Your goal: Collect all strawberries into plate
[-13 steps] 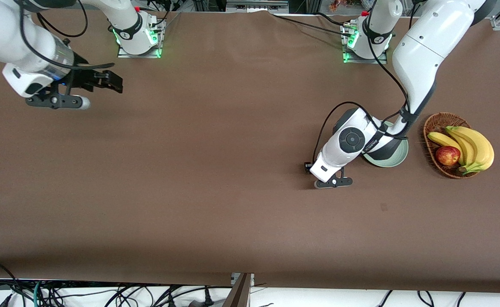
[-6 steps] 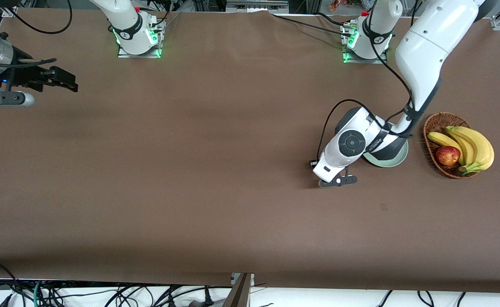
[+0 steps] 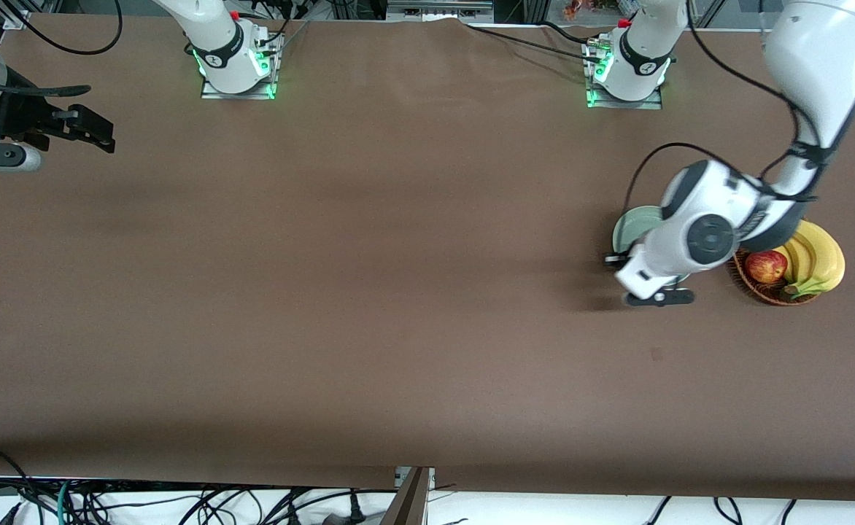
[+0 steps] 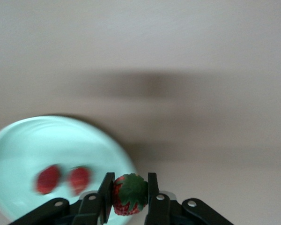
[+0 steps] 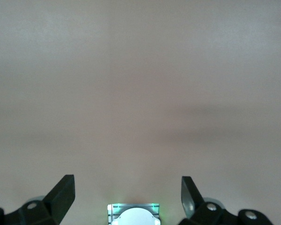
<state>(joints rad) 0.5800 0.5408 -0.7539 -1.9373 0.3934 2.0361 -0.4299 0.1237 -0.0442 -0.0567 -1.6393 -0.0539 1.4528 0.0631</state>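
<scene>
While the right tool (image 5: 126,197) waits spread wide, the left tool (image 4: 129,193) pinches a strawberry (image 4: 129,194) over the plate (image 4: 18,150) holding two strawberries (image 4: 63,179).

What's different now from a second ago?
The left gripper, shut on a strawberry, swung from the bare table toward the basket and now hangs over the plate, where two strawberries lie. The right gripper, open, drew back to the right arm's end of the table. Plate, basket, bananas and apple stayed put.
</scene>
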